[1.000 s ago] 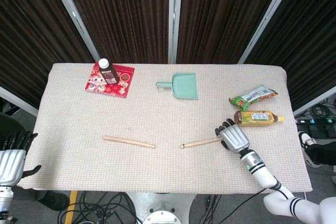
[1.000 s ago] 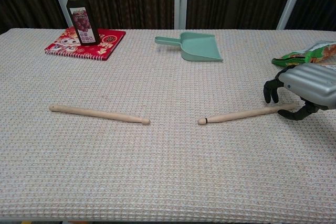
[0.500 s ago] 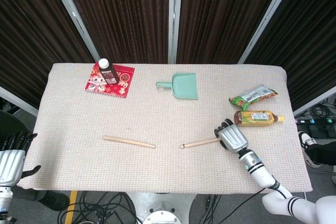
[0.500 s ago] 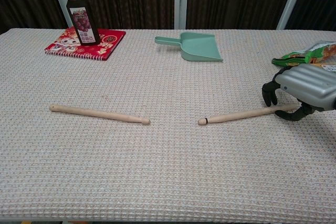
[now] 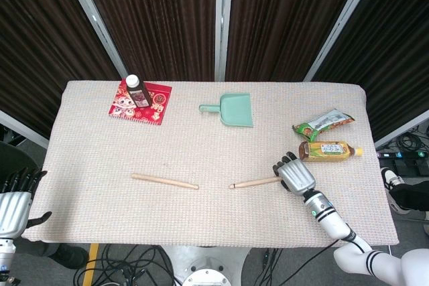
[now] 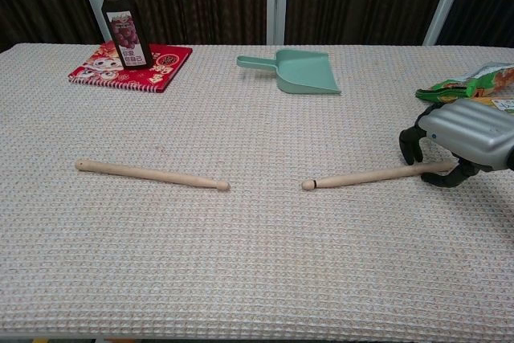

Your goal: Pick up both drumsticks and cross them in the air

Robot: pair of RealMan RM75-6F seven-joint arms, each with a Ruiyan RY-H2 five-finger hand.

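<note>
Holding still, our right hand [image 6: 464, 138] is arching spread, empty fingers over the right drumstick [image 6: 371, 174]'s butt. Next: closing. Left hand [image 5: 15, 200] is idling open off the tabletop [image 5: 201, 138].

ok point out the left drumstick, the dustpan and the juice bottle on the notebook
left drumstick [image 6: 151, 174], chest view, middle of the wooden shaft
dustpan [image 5: 236, 110], head view, middle of the green scoop
juice bottle [image 6: 127, 31], chest view, on the label
</note>
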